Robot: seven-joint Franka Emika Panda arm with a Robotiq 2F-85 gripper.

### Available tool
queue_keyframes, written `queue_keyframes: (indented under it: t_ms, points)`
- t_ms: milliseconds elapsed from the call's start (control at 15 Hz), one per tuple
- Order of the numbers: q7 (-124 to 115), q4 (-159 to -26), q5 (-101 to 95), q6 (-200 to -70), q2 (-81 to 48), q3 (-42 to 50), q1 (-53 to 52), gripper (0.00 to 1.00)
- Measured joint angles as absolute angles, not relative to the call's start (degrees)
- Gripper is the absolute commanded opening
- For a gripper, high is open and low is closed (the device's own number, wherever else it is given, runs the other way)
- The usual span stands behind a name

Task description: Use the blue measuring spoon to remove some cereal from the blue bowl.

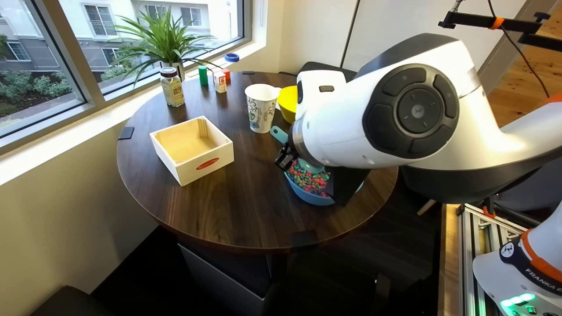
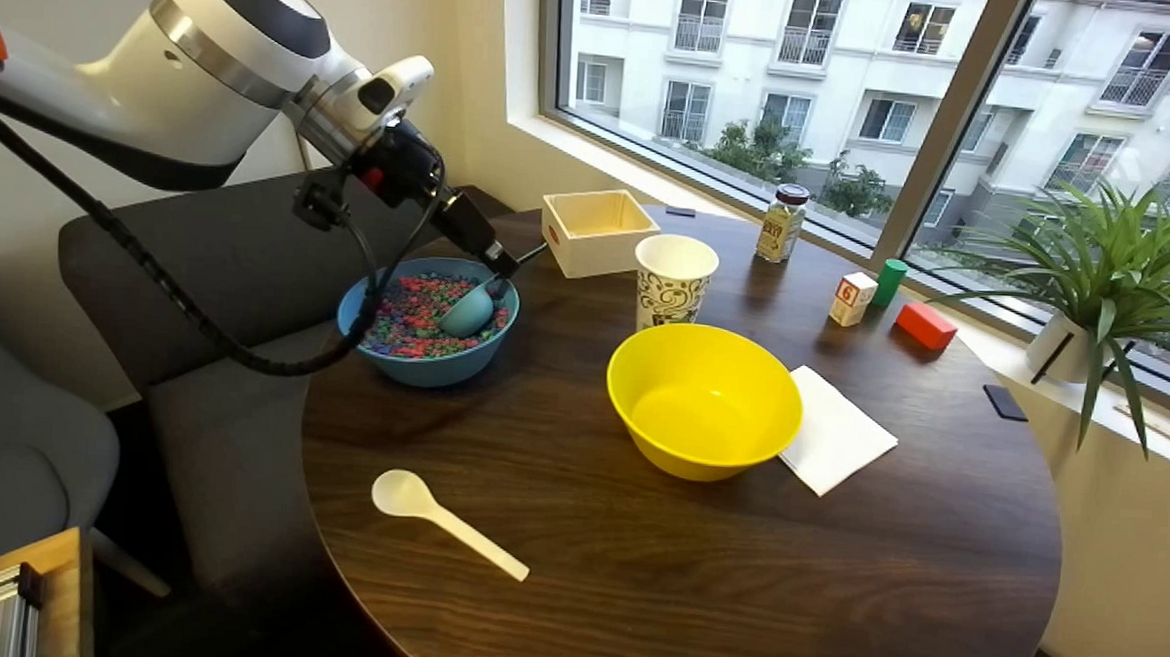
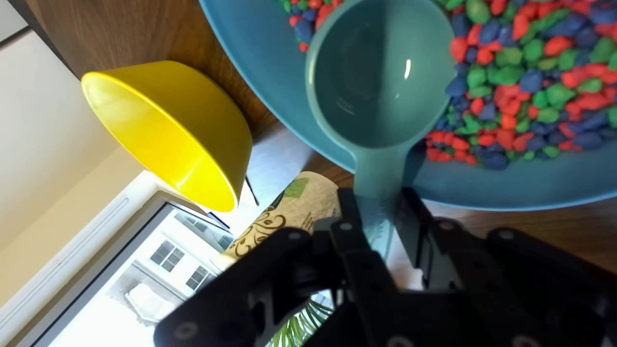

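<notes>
daylight streaming in at the big window [image 2: 757,107], pale wall [image 1: 83,210] below, round dark table [image 2: 732,577], grey couch [image 2: 238,260] alongside!

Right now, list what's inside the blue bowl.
Cereal, with the empty blue spoon over part of it. Covered: the bottom of the bowl and anything directly under the spoon.

A white, smooth-shelled robot arm [image 2: 223,74] is bent at its joints, and its black gripper [image 3: 379,202] is tilted downward in a pinching hold.
In an exterior view, the white-and-silver wrist [image 2: 334,120] slopes down toward the gripper, while a black ribbed cable [image 2: 278,363] hangs in a loop beneath the arm. In the wrist view, two slim black fingers [image 3: 349,214] stand near each other, with a narrow gap between. The round dark-grey button pad [image 1: 410,111] faces the camera; the white base with orange band [image 1: 518,278] shows green lights.
</notes>
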State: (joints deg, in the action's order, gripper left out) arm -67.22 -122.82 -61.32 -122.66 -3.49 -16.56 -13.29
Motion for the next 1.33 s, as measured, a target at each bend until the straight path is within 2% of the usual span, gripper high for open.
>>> queue_keyframes:
  t_ms: [1333]
  points:
    - [-62.9, -122.1, -43.6, -130.5, -1.9, -12.7, -12.3, 0.06]
